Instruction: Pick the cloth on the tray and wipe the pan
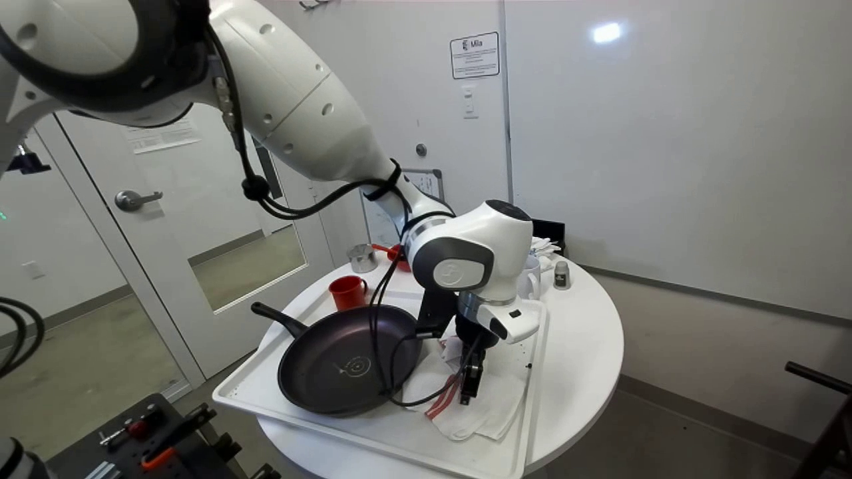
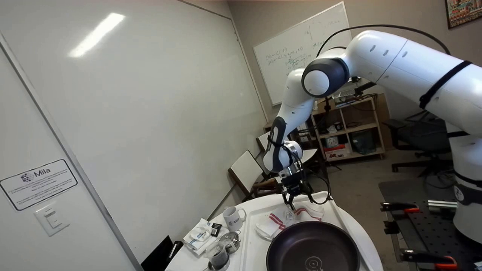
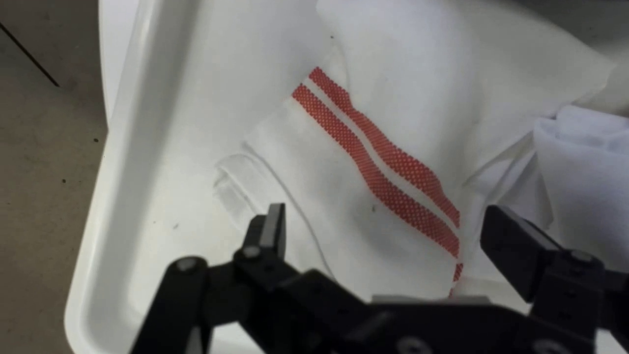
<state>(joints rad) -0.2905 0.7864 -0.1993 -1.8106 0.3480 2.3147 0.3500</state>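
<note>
The cloth [image 1: 492, 402], white with a pair of red stripes, lies folded on the tray [image 1: 256, 382]. In an exterior view it sits by the tray's right-hand edge, toward the near corner. The gripper [image 3: 383, 221] points down at it with its jaws spread wide; in the wrist view a finger [image 3: 272, 236] shows on each side of the gap, and striped fabric fills the space between (whether the tips touch it, I cannot tell). At the right edge of the same view is a roll of white fabric [image 3: 585, 177], just beside the cloth; I cannot tell whether it is a separate piece.

The pan [image 1: 333, 362] rests on the tray too, between the left-hand edge and the cloth, its handle [image 1: 279, 318] reaching out over that edge. A red mug [image 1: 346, 293] stands just behind the pan, near the tray's far left corner. The tray lies on a round white table [image 1: 579, 359], its left corner jutting past the table's edge. In both exterior views a white mug [image 2: 232, 219] stands outside the tray, near its edge. A small shaker [image 1: 561, 275] stands close to the table's far right edge, and a metal cup [image 1: 363, 258] at the far left one.
</note>
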